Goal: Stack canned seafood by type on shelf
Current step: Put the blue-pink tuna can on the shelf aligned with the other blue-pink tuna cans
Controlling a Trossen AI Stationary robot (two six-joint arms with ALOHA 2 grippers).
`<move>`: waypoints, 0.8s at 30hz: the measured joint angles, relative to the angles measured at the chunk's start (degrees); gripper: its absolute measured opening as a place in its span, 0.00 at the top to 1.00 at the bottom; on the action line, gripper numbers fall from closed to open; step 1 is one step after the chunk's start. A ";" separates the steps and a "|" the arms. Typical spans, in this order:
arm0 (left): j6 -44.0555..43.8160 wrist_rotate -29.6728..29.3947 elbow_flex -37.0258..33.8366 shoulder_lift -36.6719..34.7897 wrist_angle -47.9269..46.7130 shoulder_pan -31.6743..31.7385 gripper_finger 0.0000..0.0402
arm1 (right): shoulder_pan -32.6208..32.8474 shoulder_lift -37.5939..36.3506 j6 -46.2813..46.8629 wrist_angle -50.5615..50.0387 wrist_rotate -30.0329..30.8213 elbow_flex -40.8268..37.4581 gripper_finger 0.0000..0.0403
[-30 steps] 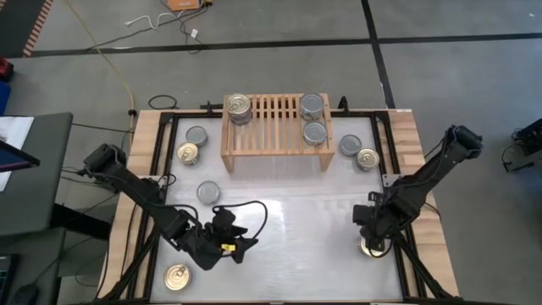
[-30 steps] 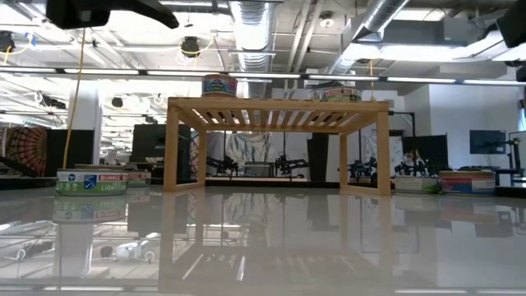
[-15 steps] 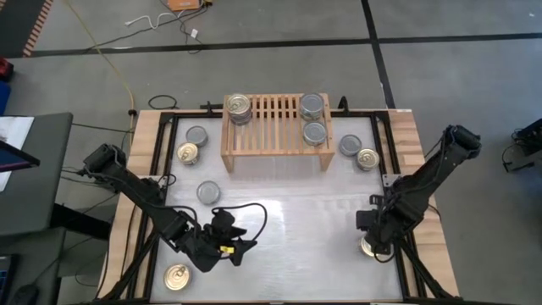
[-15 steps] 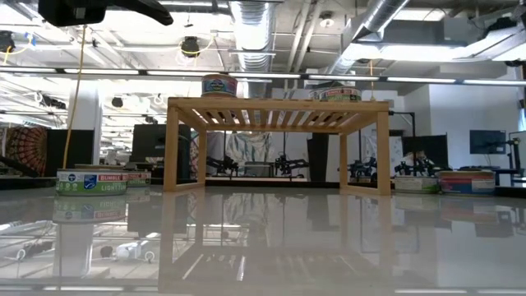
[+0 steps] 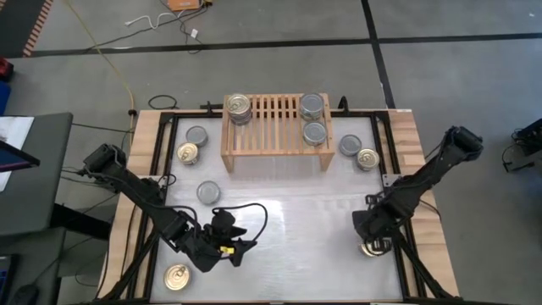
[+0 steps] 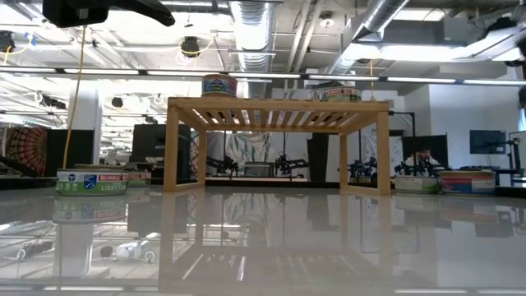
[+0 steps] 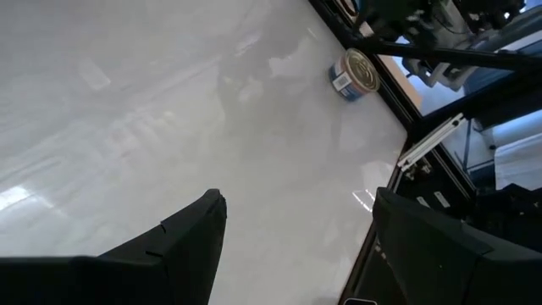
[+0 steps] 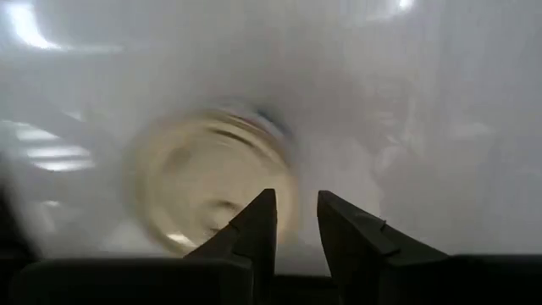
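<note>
step: you're lining up on gold tin, well clear of shelf | right tool fingers narrowly apart, gripping nothing | next: widen, drop over it

grey concrete floor around table, yellow cable trailing across it, dark side desk at left

- shelf: low light-wood slatted rack, upright at bench's far middle
- on it: gold-top tin stack left end, two silver-top tins right end
- loose tins flat beside both sides; gold tin near-left corner
</note>
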 joint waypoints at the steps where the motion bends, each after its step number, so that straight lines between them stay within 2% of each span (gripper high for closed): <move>1: -0.01 0.00 0.00 0.00 0.02 -0.10 0.29 | -0.30 0.00 -0.02 0.31 -0.17 -1.02 0.69; 6: -0.97 0.02 0.00 0.00 0.21 -0.49 0.29 | -0.89 -0.04 -0.28 2.27 -0.57 -3.62 0.69; 16: -1.00 0.04 -0.02 0.00 0.19 -0.52 0.29 | -0.76 -0.04 -0.91 6.54 -1.37 -3.80 0.69; 20: -0.61 0.04 -0.02 0.00 0.19 -0.52 0.29 | -0.76 -0.18 0.22 10.95 -2.05 -6.03 0.72; 24: -0.67 0.04 -0.02 0.00 0.20 -0.52 0.29 | -1.25 -0.24 3.35 11.23 -2.36 -7.02 0.76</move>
